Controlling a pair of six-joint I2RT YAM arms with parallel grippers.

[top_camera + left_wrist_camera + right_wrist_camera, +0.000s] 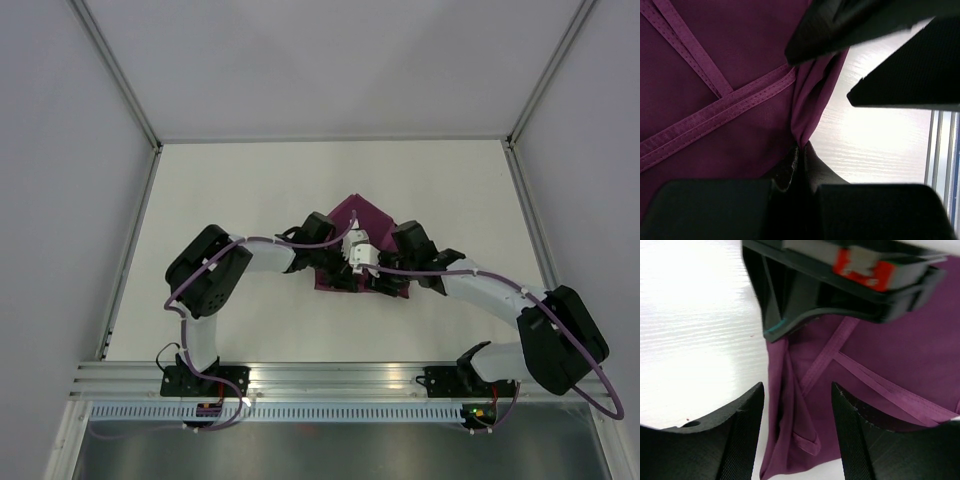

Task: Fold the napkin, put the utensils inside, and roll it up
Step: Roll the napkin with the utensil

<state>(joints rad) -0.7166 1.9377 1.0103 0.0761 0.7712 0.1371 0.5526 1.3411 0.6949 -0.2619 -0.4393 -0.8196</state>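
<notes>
Currently the napkin (pixel 362 213) lies bunched at the centre of the top view on the white worktop (pixel 240 190); both arms converge over it, so only its upper corner and lower edge show. The left gripper (pixel 801 150), at lower centre of its wrist view, is pinched together on a narrow ridge at the cloth's right-hand edge, with fabric rising into the closed tips; judged purpose: to hold that edge lifted and anchored while the fold is set. The right gripper (pixel 797 412) stands apart, fingers (pixel 747 420) on either side of a loose pleat at lower centre of its view, nothing clamped; the cloth lies below the gap, and contact cannot be told; judged to be lining up on that pleat. Stitched hem bands (pixel 715 115) cross at the left of the left wrist view, so layers overlap; the fold looks partly made. The knife is not seen in any view; whether it is under cloth or arms cannot be told. Risk: the two grippers sit very near each other; a pull by one could drag the fold loose.
</notes>
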